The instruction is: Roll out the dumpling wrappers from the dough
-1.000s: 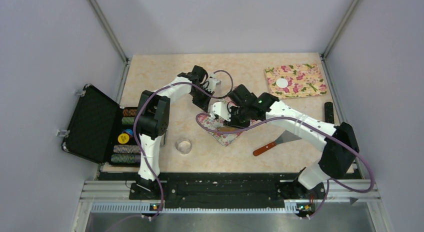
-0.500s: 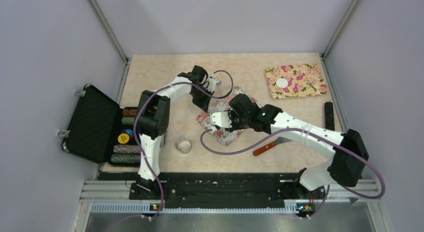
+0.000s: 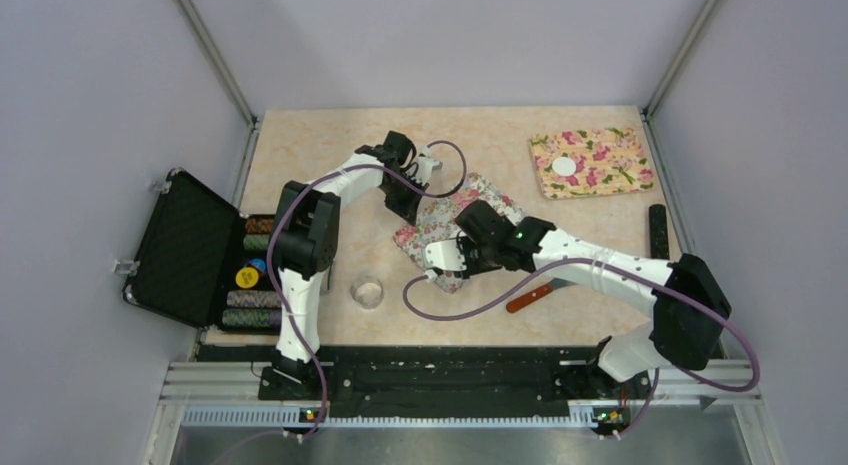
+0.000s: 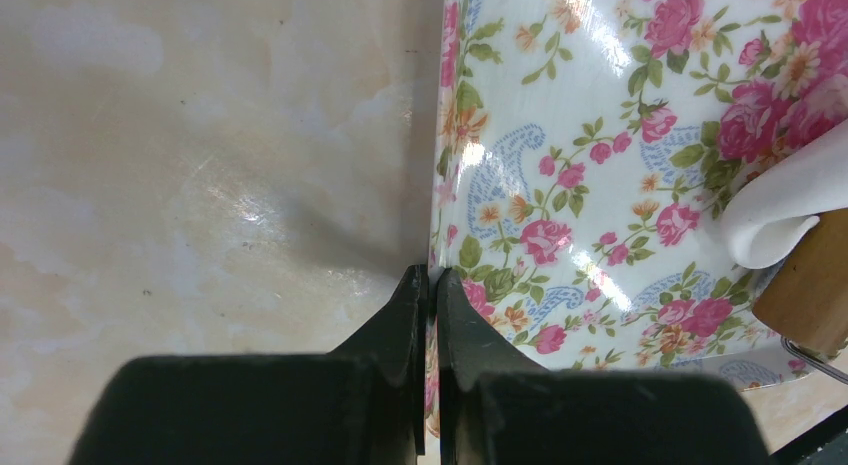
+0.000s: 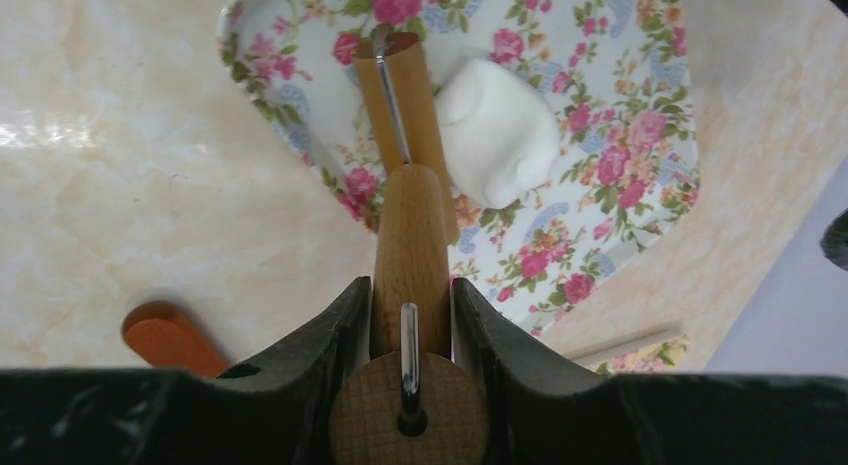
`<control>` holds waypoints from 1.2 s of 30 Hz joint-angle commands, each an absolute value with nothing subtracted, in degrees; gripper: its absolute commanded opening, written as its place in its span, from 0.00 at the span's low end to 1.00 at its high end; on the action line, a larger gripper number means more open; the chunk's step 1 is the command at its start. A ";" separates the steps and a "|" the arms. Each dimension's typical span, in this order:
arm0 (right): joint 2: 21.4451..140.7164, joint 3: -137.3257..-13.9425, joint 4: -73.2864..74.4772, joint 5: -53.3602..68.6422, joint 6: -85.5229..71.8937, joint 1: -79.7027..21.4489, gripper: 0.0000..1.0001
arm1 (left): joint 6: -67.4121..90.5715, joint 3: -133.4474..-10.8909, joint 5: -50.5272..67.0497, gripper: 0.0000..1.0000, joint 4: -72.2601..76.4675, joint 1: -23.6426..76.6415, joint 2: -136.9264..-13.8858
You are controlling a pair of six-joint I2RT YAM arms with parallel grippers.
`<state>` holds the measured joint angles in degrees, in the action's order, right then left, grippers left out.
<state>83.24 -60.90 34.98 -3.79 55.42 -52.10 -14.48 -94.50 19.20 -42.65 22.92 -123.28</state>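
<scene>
Right tool (image 5: 412, 303): black fingers clamped on the handle of the rolling pin (image 5: 408, 225), one finger on each side.
Rolling pin: pale turned wood with a round end cap that shows its grain. A thin metal rod runs from the handle into a tan cylindrical roller, which rests on the floral mat (image 3: 440, 217).
Dough (image 5: 497, 133): a soft, matte white lump, thick and rounded. It lies on the floral mat and touches the roller's side. In the left wrist view its edge curls into a fold against the wood.
Left tool (image 4: 431, 285): black fingers pressed together, pinching the thin edge of the floral mat.
Floral mat: a thin glossy sheet with rounded corners, printed with pink roses, green leaves and blue paisley on white. Glare streaks across it. It lies skewed at mid-tabletop.
Tabletop (image 3: 320, 150): smooth beige marble pattern with a faint sheen.
Scraper (image 3: 532, 296): rounded orange-red handle and flat grey blade, partly under the right arm, just beside the floral mat.
Glass bowl (image 3: 368, 292): small, clear and round, apart from the floral mat.
Second mat (image 3: 600, 175): a rectangle with a yellow-and-pink flower print, at the far right.
Dumpling wrapper (image 3: 565, 166): a thin, flat white disc lying on the second mat.
Black case (image 3: 180, 247): open, with a dimpled foam lid and rows of striped chips. One yellow chip bears a mark too small to read.
</scene>
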 commanded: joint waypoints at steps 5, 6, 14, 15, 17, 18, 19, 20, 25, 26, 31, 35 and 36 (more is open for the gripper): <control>78.83 -63.52 38.90 5.72 51.00 -53.24 0.00 | -14.67 -94.83 16.64 0.00 -41.79 22.94 -125.01; 78.91 -63.70 38.23 4.68 50.63 -53.22 0.00 | -14.68 -94.84 16.69 0.00 -41.80 22.92 -125.07; 77.27 -66.77 28.72 -9.23 51.41 -53.21 0.00 | -14.75 -94.92 16.85 0.00 -41.96 22.94 -125.22; 77.30 -66.75 26.68 -11.39 51.42 -53.20 0.00 | -14.70 -94.97 16.79 0.00 -41.93 22.92 -125.22; 77.76 -66.07 21.92 -15.40 51.51 -53.21 0.00 | -14.76 -95.01 16.83 0.00 -41.99 22.93 -125.24; 78.09 -65.40 20.08 -16.42 51.80 -53.19 0.00 | -14.73 -95.08 16.86 0.00 -42.03 22.94 -125.30; 78.50 -64.48 18.43 -16.98 52.28 -53.23 0.00 | -14.74 -95.09 16.87 0.00 -42.06 22.92 -125.31; 78.96 -63.83 17.59 -17.05 52.57 -53.21 0.00 | -14.76 -95.10 16.87 0.00 -42.05 22.94 -125.29; 81.24 -61.40 17.75 -12.88 52.62 -53.29 0.00 | -14.76 -95.05 16.81 0.00 -42.02 22.92 -125.22; 81.56 -60.87 18.32 -11.77 52.81 -53.32 0.00 | -14.76 -95.07 16.87 0.00 -42.01 22.94 -125.24; 83.71 -56.38 20.05 -12.35 54.89 -54.51 0.00 | -14.73 -95.10 16.96 0.00 -42.09 22.86 -125.16; 84.35 -53.70 22.82 -13.02 55.37 -56.21 0.00 | -14.76 -95.10 17.07 0.00 -42.10 22.94 -125.22; 84.23 -53.25 23.81 -12.89 55.30 -56.85 0.00 | -14.77 -95.10 17.05 0.00 -42.10 22.91 -125.24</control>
